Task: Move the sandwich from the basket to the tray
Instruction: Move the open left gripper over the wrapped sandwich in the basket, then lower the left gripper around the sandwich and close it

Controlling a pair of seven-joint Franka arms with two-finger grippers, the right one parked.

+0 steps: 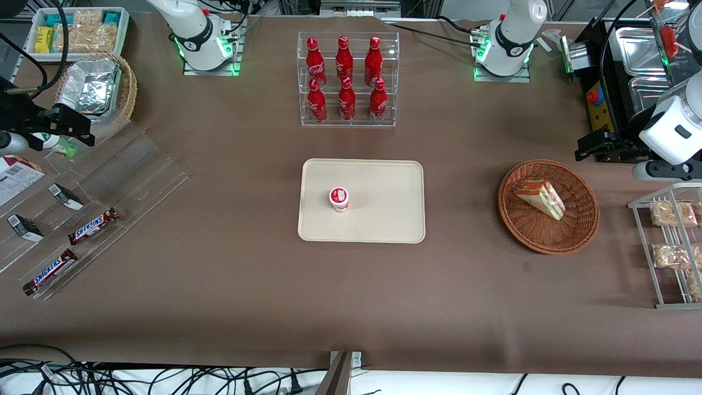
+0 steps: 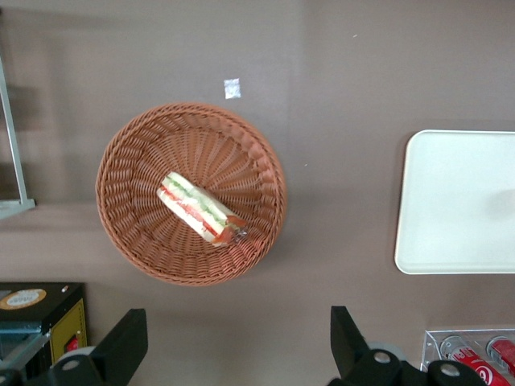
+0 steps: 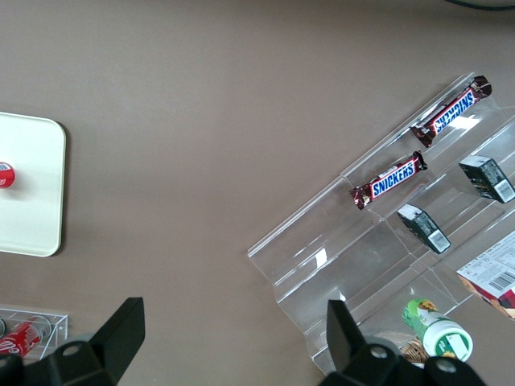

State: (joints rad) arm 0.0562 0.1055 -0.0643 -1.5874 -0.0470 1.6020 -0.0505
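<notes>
The sandwich, a pale wedge with red and green filling, lies in the round reddish-brown wicker basket. It also shows in the left wrist view, inside the basket. The beige tray lies at the table's middle, toward the parked arm's end from the basket, with a small red-and-white cup on it. The tray's edge shows in the left wrist view. My left gripper hangs above the table beside the basket, farther from the front camera. It is open and empty.
A clear rack of red bottles stands farther from the front camera than the tray. A wire rack with snack packets and a black unit with metal trays stand at the working arm's end. A clear stand with Snickers bars lies toward the parked arm's end.
</notes>
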